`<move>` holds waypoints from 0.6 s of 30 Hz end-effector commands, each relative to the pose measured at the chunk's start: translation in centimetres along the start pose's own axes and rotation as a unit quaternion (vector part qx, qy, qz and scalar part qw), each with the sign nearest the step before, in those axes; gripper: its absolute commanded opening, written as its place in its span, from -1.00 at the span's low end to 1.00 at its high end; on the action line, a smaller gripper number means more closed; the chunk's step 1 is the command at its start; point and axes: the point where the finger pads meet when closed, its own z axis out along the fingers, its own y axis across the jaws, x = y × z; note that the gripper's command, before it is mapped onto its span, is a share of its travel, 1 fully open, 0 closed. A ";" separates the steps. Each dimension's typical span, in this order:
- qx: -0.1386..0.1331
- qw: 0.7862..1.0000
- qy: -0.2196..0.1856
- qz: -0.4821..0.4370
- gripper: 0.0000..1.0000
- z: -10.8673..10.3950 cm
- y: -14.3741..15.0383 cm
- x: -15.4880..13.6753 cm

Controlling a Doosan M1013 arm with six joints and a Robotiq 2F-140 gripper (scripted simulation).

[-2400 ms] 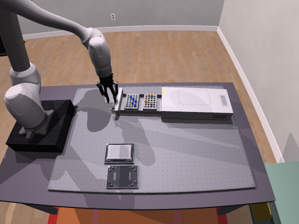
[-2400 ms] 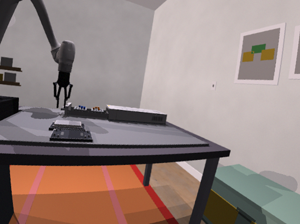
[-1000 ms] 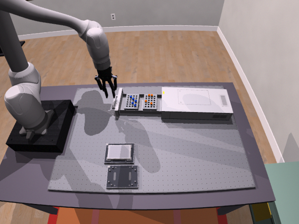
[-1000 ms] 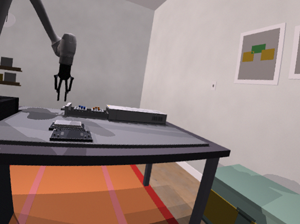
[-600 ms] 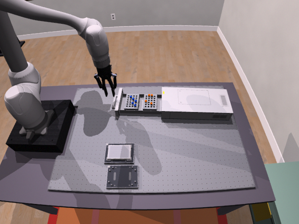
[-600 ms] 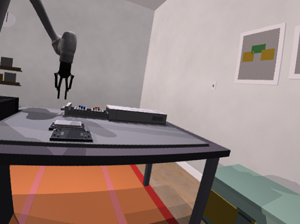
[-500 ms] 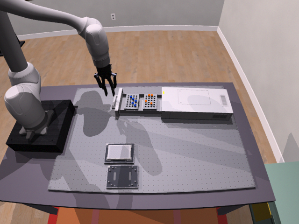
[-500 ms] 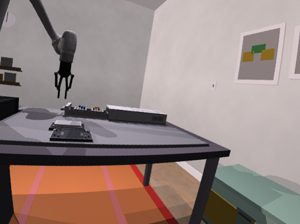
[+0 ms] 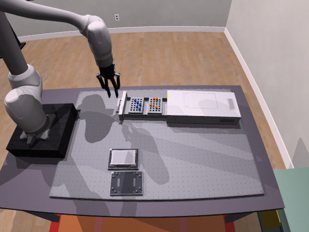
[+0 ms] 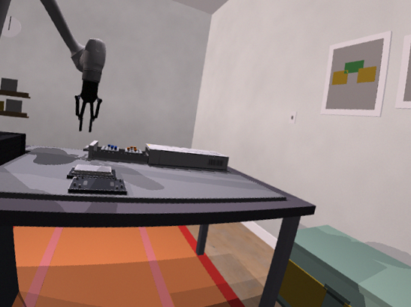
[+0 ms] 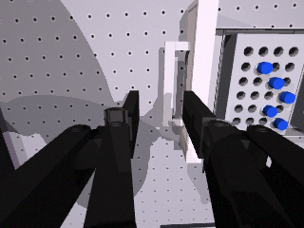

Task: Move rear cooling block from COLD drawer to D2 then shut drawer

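The cooler COLD (image 9: 203, 105) (image 10: 185, 157) stands at the back of the deck with its drawer (image 9: 144, 116) (image 10: 117, 154) pulled out to the left and its yellow lamp (image 9: 169, 95) lit. The front block (image 9: 136, 105) (image 11: 254, 87) holds blue tubes near the handle (image 9: 119, 106) (image 11: 171, 81). The rear block (image 9: 154, 105) holds orange tubes beside the cooler body. My gripper (image 9: 112, 95) (image 10: 85, 129) (image 11: 161, 104) hangs above and just left of the handle, fingers partly apart with nothing between them. Slot D1 (image 9: 123, 166) carries a pale flat plate. Slot D2 (image 9: 126, 174) (image 10: 97, 184) is a dark plate with locators.
The robot's black base block (image 9: 42, 129) stands at the table's left. The perforated deck plate (image 9: 199, 162) covers most of the table. A green chest (image 9: 294, 195) (image 10: 356, 285) stands on the floor to the right of the table.
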 end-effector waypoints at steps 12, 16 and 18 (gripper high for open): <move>0.000 1.000 0.000 0.000 -0.32 -1.7 0.1 0.0; 0.000 1.000 0.000 0.000 -0.32 -2.2 0.1 0.0; 0.000 1.000 0.000 0.000 -0.32 -2.5 0.1 0.0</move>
